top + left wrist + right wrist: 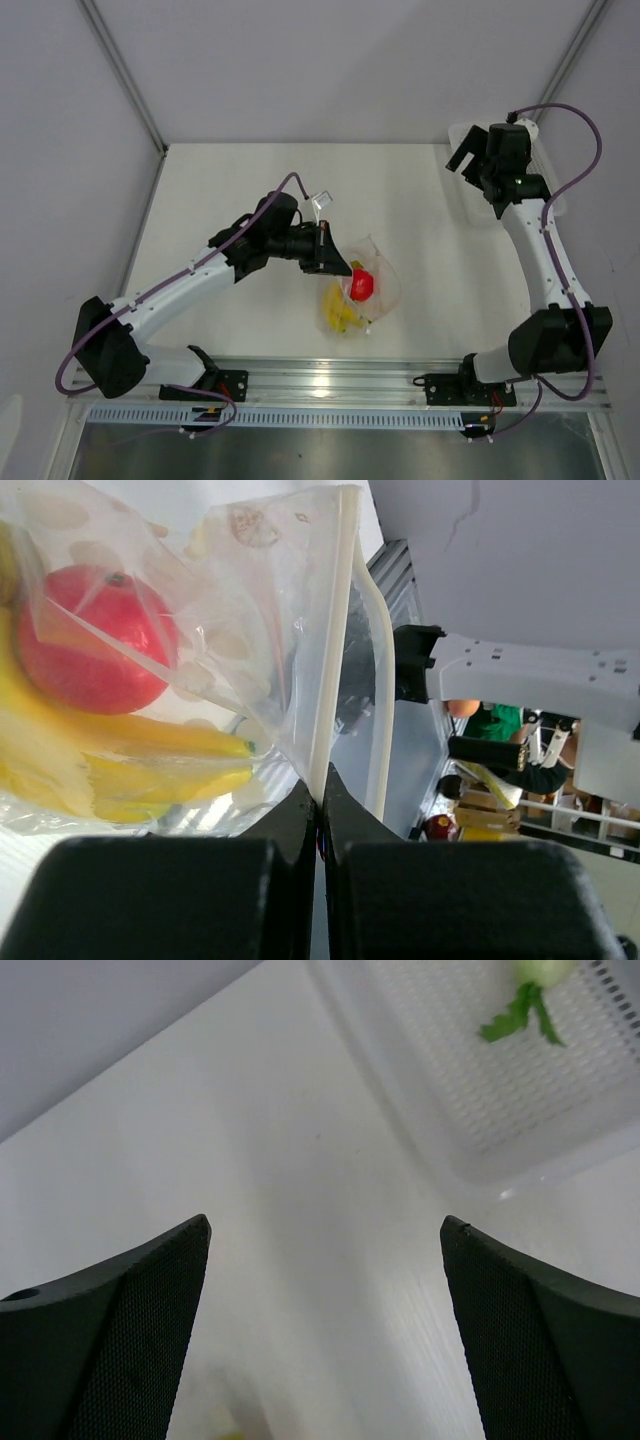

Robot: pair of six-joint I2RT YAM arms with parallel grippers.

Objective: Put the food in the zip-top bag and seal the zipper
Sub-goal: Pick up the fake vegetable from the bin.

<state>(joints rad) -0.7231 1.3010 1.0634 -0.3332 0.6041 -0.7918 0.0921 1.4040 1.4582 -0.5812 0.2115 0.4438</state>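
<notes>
The clear zip-top bag (368, 290) lies mid-table and holds the yellow banana bunch (340, 312) and the round red fruit (362, 285). My left gripper (333, 252) is shut on the bag's rim. In the left wrist view the left gripper (321, 785) pinches the white zipper strip (335, 630), with the red fruit (95, 640) and bananas (150, 750) inside the bag (240, 620). My right gripper (468, 158) is open and empty at the back right, beside the basket. The white radish (535, 985) with green leaves lies in the white mesh basket (520, 1090).
The white mesh basket (552, 195) stands at the table's back right edge, partly under my right arm. A metal rail (330, 385) runs along the near edge between the arm bases. Grey walls close the back and both sides.
</notes>
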